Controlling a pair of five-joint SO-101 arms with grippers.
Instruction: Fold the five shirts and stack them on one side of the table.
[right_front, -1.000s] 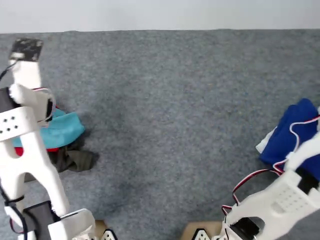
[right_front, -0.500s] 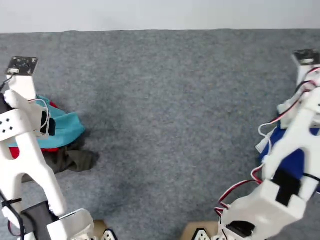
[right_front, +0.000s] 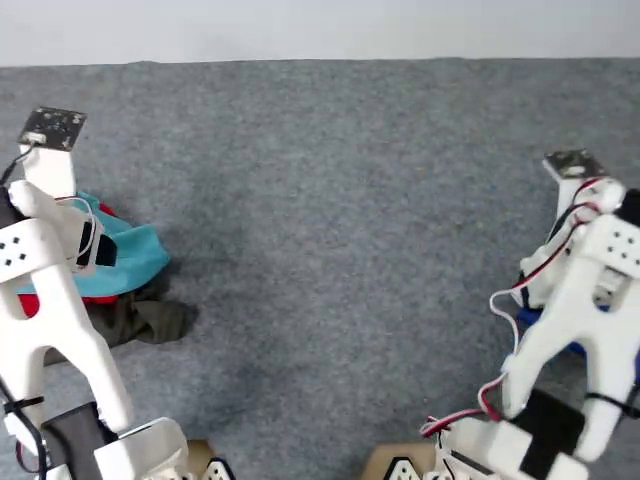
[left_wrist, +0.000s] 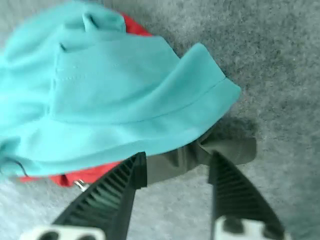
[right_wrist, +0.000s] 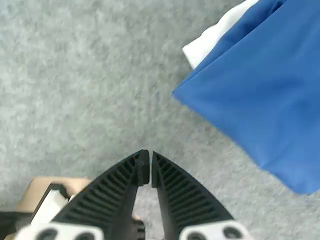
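Observation:
A teal shirt (left_wrist: 110, 95) lies crumpled on top of a red shirt (left_wrist: 85, 175) and a dark grey shirt (left_wrist: 225, 147) at the table's left side. My left gripper (left_wrist: 177, 167) hangs open just above this pile, over the dark grey cloth. In the high view the teal shirt (right_front: 135, 255) and the dark grey shirt (right_front: 150, 320) stick out from under the left arm. On the right, a folded blue shirt (right_wrist: 265, 100) lies on a white shirt (right_wrist: 220, 35). My right gripper (right_wrist: 148, 159) is shut and empty over bare table beside them.
The grey felt table top (right_front: 340, 200) stretches wide and bare between the two piles. A pale wall borders its far edge. The right arm (right_front: 580, 300) covers most of the blue shirt in the high view. Tan base mounts (right_front: 400, 462) sit at the near edge.
The right arm swung from the near right corner along the right edge, then came inward beside the blue shirt. The left arm stayed almost still over its pile.

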